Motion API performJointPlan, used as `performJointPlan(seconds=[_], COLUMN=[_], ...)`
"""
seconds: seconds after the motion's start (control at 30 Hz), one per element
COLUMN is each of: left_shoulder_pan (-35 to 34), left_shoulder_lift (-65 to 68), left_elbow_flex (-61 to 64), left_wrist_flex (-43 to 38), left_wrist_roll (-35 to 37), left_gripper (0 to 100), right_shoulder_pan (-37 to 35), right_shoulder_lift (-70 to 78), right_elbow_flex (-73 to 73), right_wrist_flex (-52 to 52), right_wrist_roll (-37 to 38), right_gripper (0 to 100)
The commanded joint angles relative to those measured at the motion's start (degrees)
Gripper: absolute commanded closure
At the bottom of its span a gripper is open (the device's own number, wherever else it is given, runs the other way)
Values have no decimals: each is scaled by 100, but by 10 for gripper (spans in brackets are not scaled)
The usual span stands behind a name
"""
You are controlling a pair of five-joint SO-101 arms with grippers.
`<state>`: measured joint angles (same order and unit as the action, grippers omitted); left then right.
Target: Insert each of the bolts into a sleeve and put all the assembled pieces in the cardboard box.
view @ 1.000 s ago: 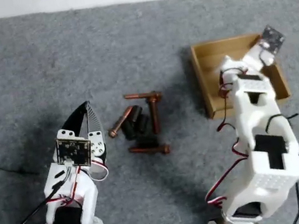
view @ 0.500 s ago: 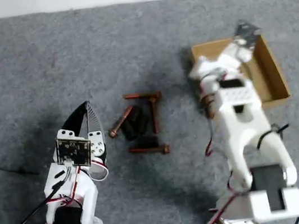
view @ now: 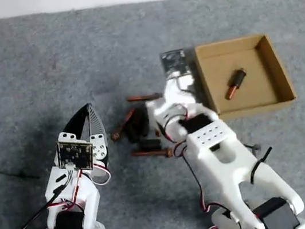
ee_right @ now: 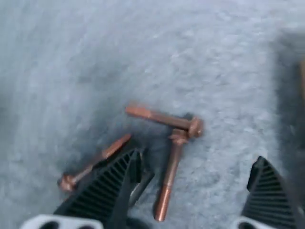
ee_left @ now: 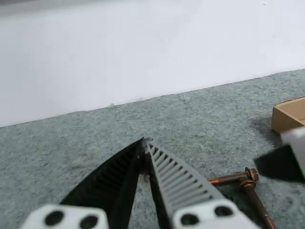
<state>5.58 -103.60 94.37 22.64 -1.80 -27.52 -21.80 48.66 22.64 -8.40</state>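
The left tool (view: pixel 89 107) is held well above the grey bench (view: pixel 28 64), well away from the cardboard box (view: pixel 251 108) on its left-arm side and nearer the arm bases than the box is. Its two fingers are pressed together to a point, with nothing between them.

Between that tool and the box, closer to the tool, loose copper bolts (ee_right: pixel 164 119) lie scattered on the bench. Two meet head to head in an L, and a third lies slanted just beside them. Among them are what look like black sleeves (view: pixel 137 128), partly hidden under the right arm. The right tool (ee_right: pixel 195 164) hangs directly above this cluster, to the left of the box. Its fingers are spread wide and hold nothing.

Inside the box, near its middle, one assembled piece (view: pixel 235 84) lies tilted on the floor, a copper bolt end sticking out of a dark sleeve, clear of the walls.
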Motion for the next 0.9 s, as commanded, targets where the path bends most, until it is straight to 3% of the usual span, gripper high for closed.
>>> performJointPlan(seconds=[0.0, 0.17, 0.4, 0.57, 0.63, 0.87], left_shoulder_pan=[22, -646, -1701, -1956, -1956, -1930], left_shoulder_lift=[-13, -22, -22, -22, -22, -22], left_elbow_flex=[-66, -277, -400, -224, -145, -119], left_wrist_flex=[-114, -114, -185, -185, -193, -193], left_wrist_roll=[-18, 88, 536, 536, 536, 545], left_gripper=[992, 992, 992, 992, 992, 992], right_shoulder_pan=[-391, -875, -901, -910, -919, -1007], right_shoulder_lift=[-207, -207, -207, -207, -207, -198], right_elbow_flex=[75, 277, 365, 365, 365, 365], right_wrist_flex=[215, 295, 585, 637, 646, 629], right_wrist_roll=[1108, 2013, 2585, 2620, 2391, 334], right_gripper=[677, 716, 734, 734, 734, 734])
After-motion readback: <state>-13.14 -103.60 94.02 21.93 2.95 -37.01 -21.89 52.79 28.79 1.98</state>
